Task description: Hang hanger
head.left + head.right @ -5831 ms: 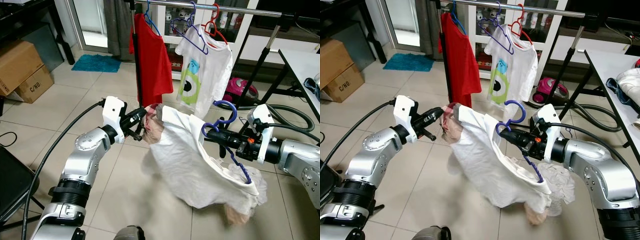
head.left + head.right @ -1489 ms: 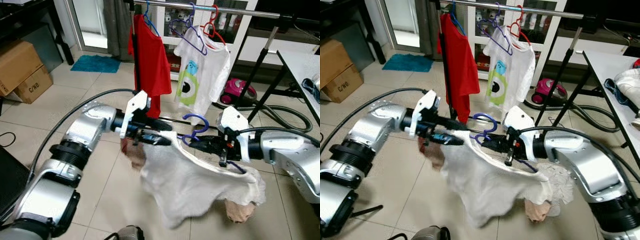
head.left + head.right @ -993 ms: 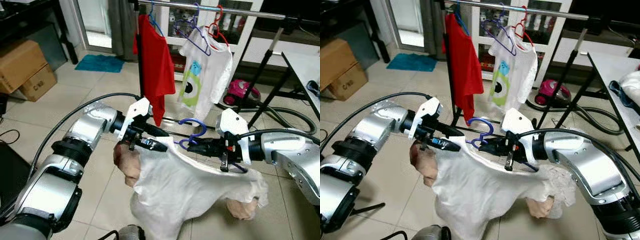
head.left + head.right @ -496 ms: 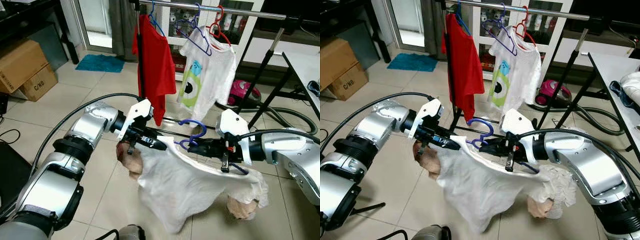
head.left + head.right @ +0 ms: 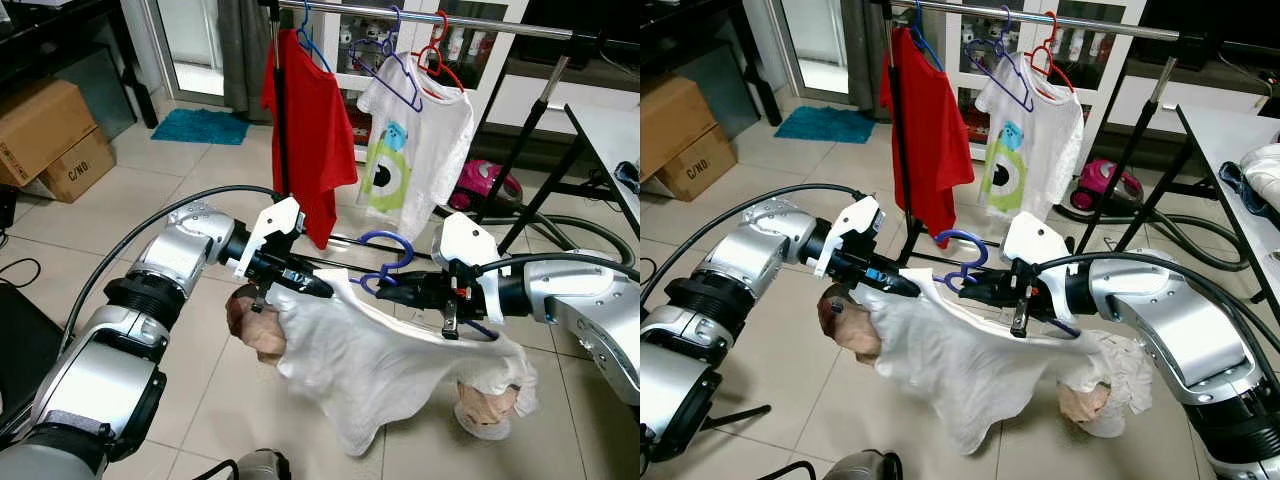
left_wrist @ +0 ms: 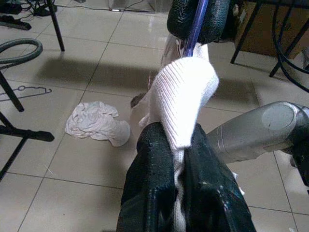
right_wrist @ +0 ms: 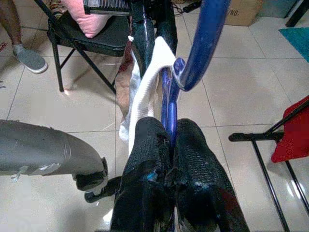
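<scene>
Gripping white shirt (image 5: 370, 350) collar, left fingers (image 6: 159, 154); right fingers (image 7: 149, 145) clamped on blue hanger (image 5: 388, 258).

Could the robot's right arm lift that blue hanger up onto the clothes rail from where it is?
Probably not yet: the right end effector grips the blue hanger low, and the rail sits higher and farther off.

The clothes rail (image 5: 420, 17) stands ahead, and its left part is already crowded: a red shirt (image 5: 310, 120), an empty blue hanger (image 5: 385, 70) and a white printed shirt (image 5: 420, 150) hang close together. To the right of them the rail is bare up to its black slanted legs (image 5: 525, 130). Between the robot and the rail a crumpled white cloth lies on the tiled floor (image 5: 150, 210). A table (image 5: 610, 130) closes the right side, with a hose (image 5: 560, 225) and a pink vacuum cleaner (image 5: 480, 180) near the legs.
</scene>
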`<state>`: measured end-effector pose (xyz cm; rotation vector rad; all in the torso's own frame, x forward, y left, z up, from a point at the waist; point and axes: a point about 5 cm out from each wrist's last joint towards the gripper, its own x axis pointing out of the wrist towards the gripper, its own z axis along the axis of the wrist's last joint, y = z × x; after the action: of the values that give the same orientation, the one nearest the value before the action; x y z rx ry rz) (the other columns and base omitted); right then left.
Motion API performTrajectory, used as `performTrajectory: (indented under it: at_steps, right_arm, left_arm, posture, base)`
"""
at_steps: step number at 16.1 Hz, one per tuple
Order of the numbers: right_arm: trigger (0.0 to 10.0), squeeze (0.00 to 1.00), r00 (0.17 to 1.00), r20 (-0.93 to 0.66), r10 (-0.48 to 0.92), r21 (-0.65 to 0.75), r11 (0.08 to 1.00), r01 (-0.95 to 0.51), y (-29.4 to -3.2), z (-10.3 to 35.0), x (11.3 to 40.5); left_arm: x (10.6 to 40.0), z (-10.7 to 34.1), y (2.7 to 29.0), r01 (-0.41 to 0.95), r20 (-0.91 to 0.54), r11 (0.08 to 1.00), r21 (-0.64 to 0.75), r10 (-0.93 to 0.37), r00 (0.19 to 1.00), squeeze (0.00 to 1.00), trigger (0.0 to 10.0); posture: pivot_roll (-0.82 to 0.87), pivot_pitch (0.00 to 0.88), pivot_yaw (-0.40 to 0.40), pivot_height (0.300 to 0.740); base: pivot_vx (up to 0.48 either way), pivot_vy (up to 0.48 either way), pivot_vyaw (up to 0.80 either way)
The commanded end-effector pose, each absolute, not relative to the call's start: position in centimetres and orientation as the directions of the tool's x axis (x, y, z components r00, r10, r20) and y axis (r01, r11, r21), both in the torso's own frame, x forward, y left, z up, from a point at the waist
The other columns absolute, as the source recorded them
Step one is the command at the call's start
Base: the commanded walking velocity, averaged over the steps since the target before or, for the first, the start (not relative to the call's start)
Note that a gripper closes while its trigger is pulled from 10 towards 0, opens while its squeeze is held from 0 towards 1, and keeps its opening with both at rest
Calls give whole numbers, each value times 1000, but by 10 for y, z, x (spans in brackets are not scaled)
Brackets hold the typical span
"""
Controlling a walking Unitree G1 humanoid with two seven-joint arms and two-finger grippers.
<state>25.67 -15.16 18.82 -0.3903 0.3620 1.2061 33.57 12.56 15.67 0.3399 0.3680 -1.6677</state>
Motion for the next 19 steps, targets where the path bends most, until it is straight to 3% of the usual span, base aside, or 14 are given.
performTrajectory:
  at_steps: [1, 2, 3, 4, 5, 10, 11, 12, 14, 16, 18, 19]
  right_arm:
    - [10000, 0, 307, -453, 837, -125, 281, -952, -148, 194, 256]
    - [10000, 0, 307, -453, 837, -126, 281, -952, -148, 194, 257]
    - [10000, 0, 306, -454, 837, -126, 280, -952, -148, 194, 257]
    - [10000, 0, 306, -455, 836, -125, 280, -952, -148, 194, 257]
    - [10000, 0, 305, -457, 836, -122, 281, -952, -149, 193, 256]
    - [10000, 0, 316, -492, 811, -108, 303, -947, -153, 183, 255]
    - [10000, 0, 320, -509, 799, -103, 313, -944, -155, 179, 254]
    - [10000, 0, 324, -534, 781, -95, 325, -941, -158, 172, 254]
    - [10000, 0, 326, -549, 769, -91, 333, -939, -159, 167, 254]
    - [10000, 0, 350, -553, 756, -73, 374, -924, -161, 165, 258]
    - [10000, 0, 428, -576, 697, -70, 479, -875, -170, 151, 263]
    - [10000, 0, 526, -566, 634, -57, 607, -793, -175, 139, 266]
  left_arm:
    - [337, 161, 125, 995, -398, -102, -21, -912, -102, 0, 0]
    - [337, 162, 125, 994, -396, -107, -21, -912, -107, 0, 0]
    - [338, 164, 123, 995, -387, -92, 31, -919, -73, 0, 1020]
    - [340, 165, 122, 995, -380, -76, 69, -924, -44, 0, 10000]
    - [338, 168, 120, 995, -338, -94, 34, -938, -77, 1000, 10000]
    - [336, 176, 122, 993, -265, -122, 7, -957, -116, 1000, 10000]
    - [336, 178, 123, 992, -255, -125, 7, -960, -119, 224, 10000]
    - [335, 181, 124, 991, -245, -130, 5, -961, -125, 0, 10000]
    - [334, 181, 126, 990, -260, -138, 10, -957, -131, 0, 10000]
    - [335, 178, 129, 995, -277, -95, 32, -957, -82, 0, 10000]
    - [344, 187, 138, 994, -174, 89, 55, -980, 98, 0, 10000]
    - [347, 188, 150, 959, -113, 277, 58, -953, 282, 0, 10000]
  posture:
    - [-74, 0, 31, 740]
    - [-74, 0, 31, 740]
    - [-75, 0, 30, 740]
    - [-75, 0, 30, 740]
    - [-75, 0, 29, 740]
    - [-70, 0, 25, 740]
    - [-69, 0, 24, 740]
    - [-65, 0, 22, 740]
    - [-62, 0, 22, 740]
    - [-61, 0, 21, 740]
    - [-66, 0, 36, 740]
    - [-61, 0, 33, 740]
  base:
    - [0, 0, 0]
    - [0, 0, 0]
    - [0, 0, 0]
    - [0, 0, 0]
    - [0, 0, 0]
    - [0, 0, 0]
    - [0, 0, 0]
    - [0, 0, 0]
    - [0, 0, 0]
    - [0, 0, 0]
    - [0, 0, 0]
    - [0, 0, 0]
